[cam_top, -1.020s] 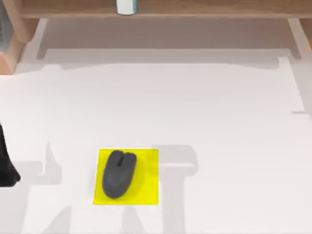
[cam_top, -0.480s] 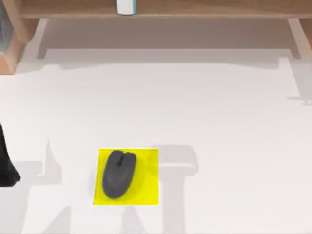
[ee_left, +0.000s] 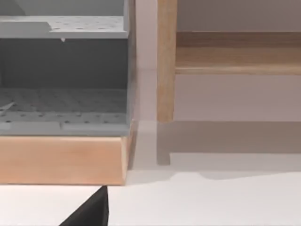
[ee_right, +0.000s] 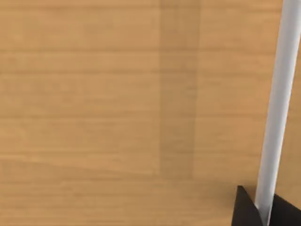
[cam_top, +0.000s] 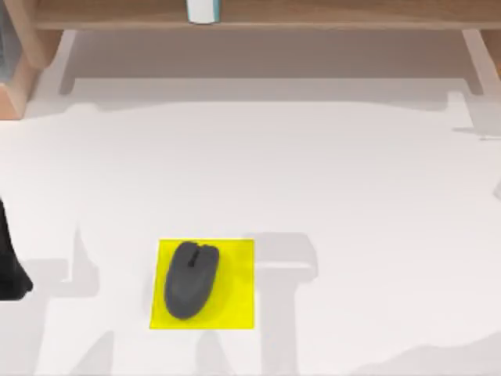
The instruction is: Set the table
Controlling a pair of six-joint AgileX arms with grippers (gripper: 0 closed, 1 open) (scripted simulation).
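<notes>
– Starting with the task's thing: where's the large flat plain white table [cam_top: 352, 204]?

– It spans the whole top view, from the near edge up to the light-brown wooden shelf [cam_top: 313, 14] along the far side. Grey shadows lie on it.

– What's on it?

– A small yellow square mat [cam_top: 235, 282], left of centre toward the near edge. A dark grey computer mouse [cam_top: 190, 280] lies on the mat's left half, tilted a bit. A small white cylinder [cam_top: 202, 9] stands at the shelf, cut off by the frame.

– Left arm?

– The black left arm [cam_top: 9, 266] sits at the table's left edge, well apart from the mat and parked. In its wrist view the left gripper [ee_left: 91, 212] is just one black tip low over the white top, so apart or together, cannot tell. Ahead of it there's a grey perforated rack [ee_left: 61, 70] on a wooden base, beside a shelf post.

– Right gripper?

– In the right wrist view the right gripper [ee_right: 263, 214] has black tips pressed on either side of a thin white strip [ee_right: 277, 94], so it's clamped on it. The strip runs away from the tips, slightly tilted. Behind it is a light-brown wood-grain surface [ee_right: 117, 94].

– What is the strip?

– Can't tell.
</notes>
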